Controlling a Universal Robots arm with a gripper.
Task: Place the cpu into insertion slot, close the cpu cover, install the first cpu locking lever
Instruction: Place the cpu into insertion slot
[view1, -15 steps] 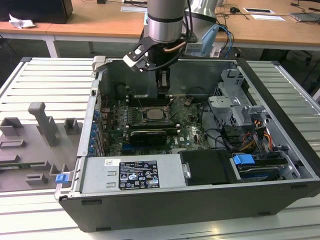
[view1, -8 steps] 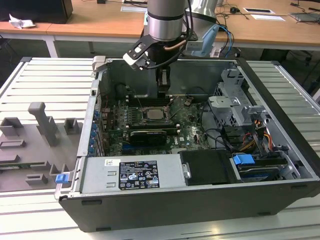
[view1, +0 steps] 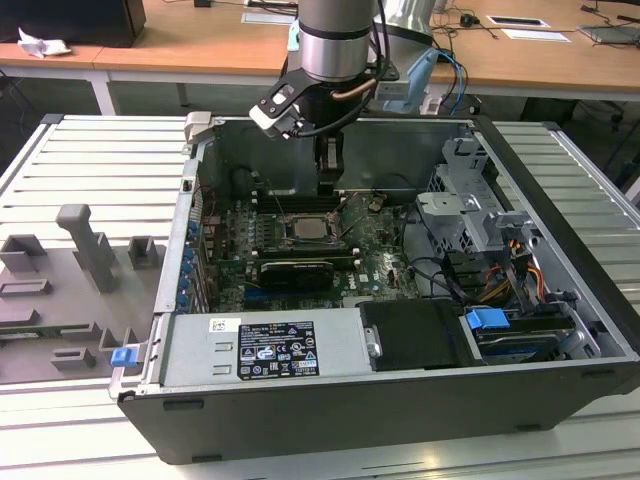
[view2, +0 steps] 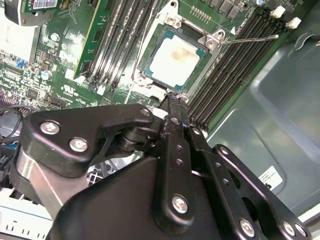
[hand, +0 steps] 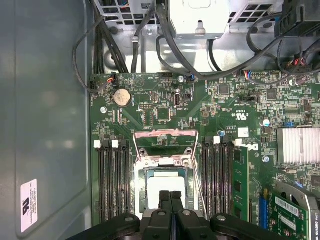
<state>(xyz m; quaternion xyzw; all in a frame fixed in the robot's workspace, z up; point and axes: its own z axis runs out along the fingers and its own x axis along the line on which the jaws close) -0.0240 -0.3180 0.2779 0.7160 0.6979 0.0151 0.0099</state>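
Exterior view: a grey metal robot arm (view1: 335, 40) reaches down into the open black computer case (view1: 350, 435); its gripper (view1: 328, 192) hangs just above the socket.
Landmark: the socket (hand: 140, 175), a silvery metal-framed square seat on the green motherboard (hand: 150, 95).
Chip: the cpu (view2: 175, 62), a small flat square with a pale metal top, lies flat inside the socket, its green rim showing around the top.
Plate: the cpu cover (hand: 165, 133), a thin silvery square frame with a large opening, stands swung up from the socket's hinge edge and is not over the chip.
Jaws: clenched, the black fingers pressed together with nothing between them; in the second wrist view the gripper (view2: 172, 96) sits at the socket's edge.
Rod: the lever (view2: 250, 38), a thin steel wire, juts from a socket corner across the black memory slots (view2: 235, 65); it looks unlatched.
Handling: the cpu is likely light, stiff and fragile underneath, so its side edges are the place to hold. The cover looks stiff and springless, and is best pushed at its free edge.
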